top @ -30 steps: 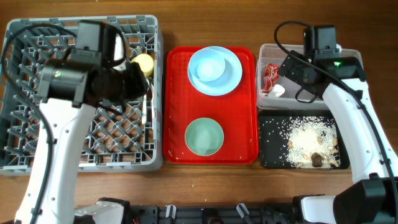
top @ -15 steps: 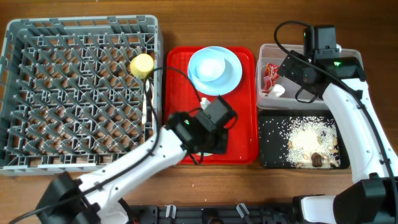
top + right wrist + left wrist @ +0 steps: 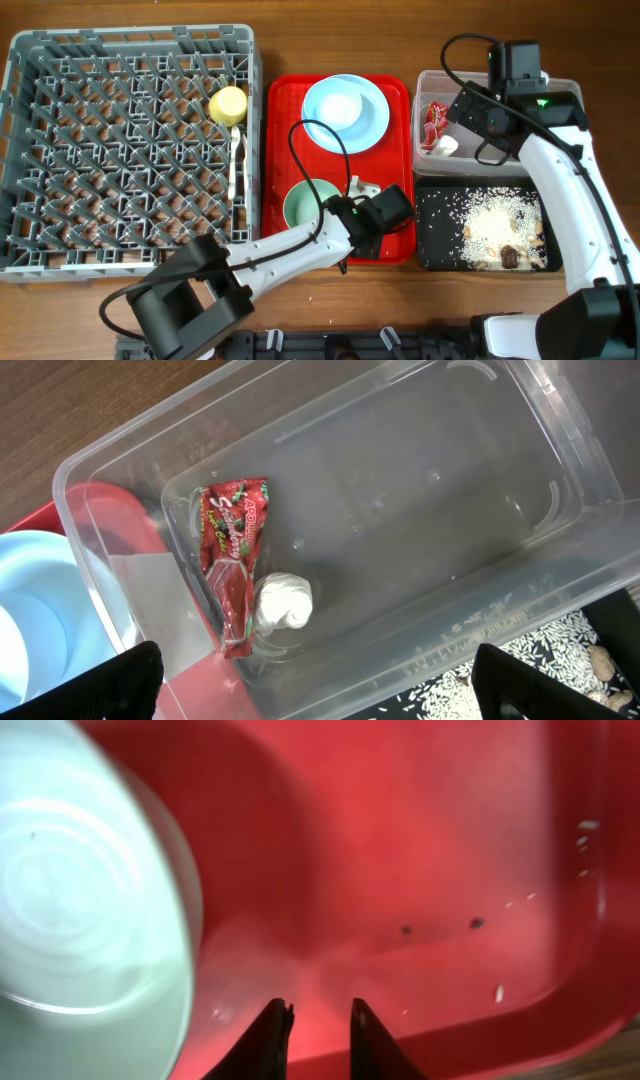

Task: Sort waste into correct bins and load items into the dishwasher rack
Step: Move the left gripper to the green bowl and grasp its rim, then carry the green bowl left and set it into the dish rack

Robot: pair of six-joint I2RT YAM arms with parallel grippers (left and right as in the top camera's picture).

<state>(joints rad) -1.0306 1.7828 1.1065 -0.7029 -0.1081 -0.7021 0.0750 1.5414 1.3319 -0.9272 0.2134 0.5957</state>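
The grey dishwasher rack (image 3: 130,150) fills the left of the table. In its far right corner sits the yellow cup (image 3: 228,104), and a white plastic utensil (image 3: 234,170) lies along its right side. Beside the rack is the red serving tray (image 3: 282,160), with the light blue plate (image 3: 345,112) at its far end and the pale green bowl (image 3: 80,900) nearer.

The left gripper (image 3: 320,1020) hangs low over bare tray just beside the bowl. Its jaws are narrow, with nothing between them.

On the right, the clear tub (image 3: 500,490) holds the red wrapper (image 3: 232,560) and, touching it, the white tissue wad (image 3: 282,603). The right gripper (image 3: 320,695) hovers above the tub, spread wide and empty. The black tray (image 3: 432,250), next to the tub, holds the rice scraps (image 3: 495,225).
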